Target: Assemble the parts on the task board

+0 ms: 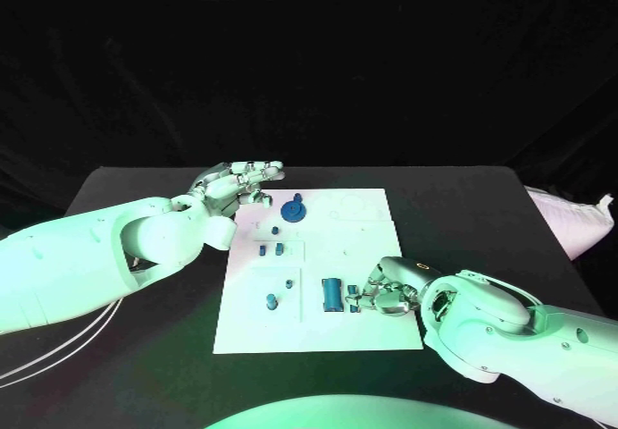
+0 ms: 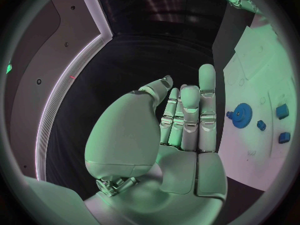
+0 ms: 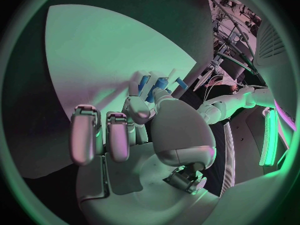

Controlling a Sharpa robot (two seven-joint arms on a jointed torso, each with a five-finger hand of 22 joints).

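Observation:
The white task board (image 1: 373, 237) lies in the middle of the black table. On it a blue gear (image 1: 295, 211) (image 2: 242, 116) sits near the far edge, with small blue parts (image 1: 271, 248) (image 2: 282, 111) just below it. A blue cylinder (image 1: 331, 293) stands near the front. My left hand (image 1: 245, 183) (image 2: 187, 120) hovers at the board's far left corner, fingers straight, holding nothing. My right hand (image 1: 384, 290) (image 3: 147, 120) is at the board's right front, and its thumb and a finger pinch a small blue part (image 1: 354, 299) (image 3: 152, 91) beside the cylinder.
Two more small blue parts (image 1: 271, 302) lie at the board's front left. A pale bag (image 1: 573, 219) sits at the table's right edge. Bare black table (image 1: 142, 192) runs along both sides of the board.

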